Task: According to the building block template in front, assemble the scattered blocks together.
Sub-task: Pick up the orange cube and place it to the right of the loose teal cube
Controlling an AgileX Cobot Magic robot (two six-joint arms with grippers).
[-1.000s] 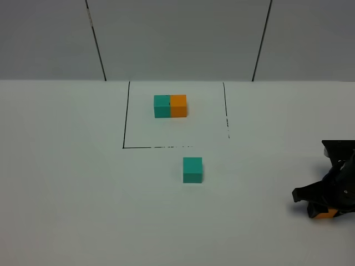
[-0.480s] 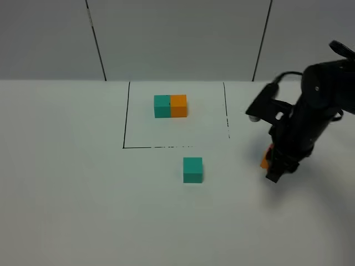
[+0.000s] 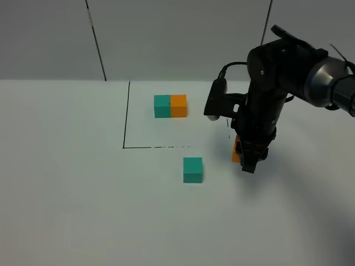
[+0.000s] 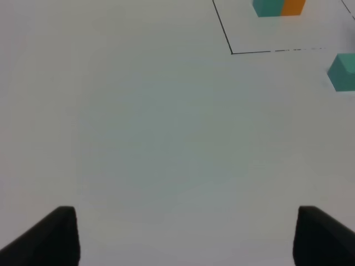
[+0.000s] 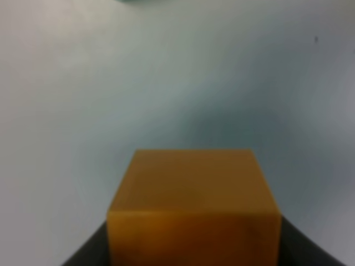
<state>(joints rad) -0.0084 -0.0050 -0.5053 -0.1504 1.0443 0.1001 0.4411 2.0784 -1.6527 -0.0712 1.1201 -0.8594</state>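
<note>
1. Our right hand (image 3: 248, 160) points down and pinches the orange cube (image 3: 236, 151) between its fingers. We cannot tell whether the cube's underside clears the table (image 3: 83, 194) or brushes it.
2. We hold the orange cube to the right of the teal cube (image 3: 192, 169), near it but apart, with a strip of bare table between them. That side fits the template (image 3: 170, 106), where teal is on the left and orange on the right, with their faces touching. We judge the joining step to be under way but not done.
3. The teal cube rests flat on the table just outside the near edge of the black outline (image 3: 126, 116). The template lies inside that outline, toward its far side.
4. Our left hand (image 4: 188, 238) is spread and holds nothing. It hangs over bare table, well apart from both cubes. We take it to be parked there, out of the working arm's way.
5. The orange cube looks plain and matte, with flat faces and fairly crisp edges. It seems about the same size as the teal one, so we expect the two to meet flush once their sides are squared up.
</note>
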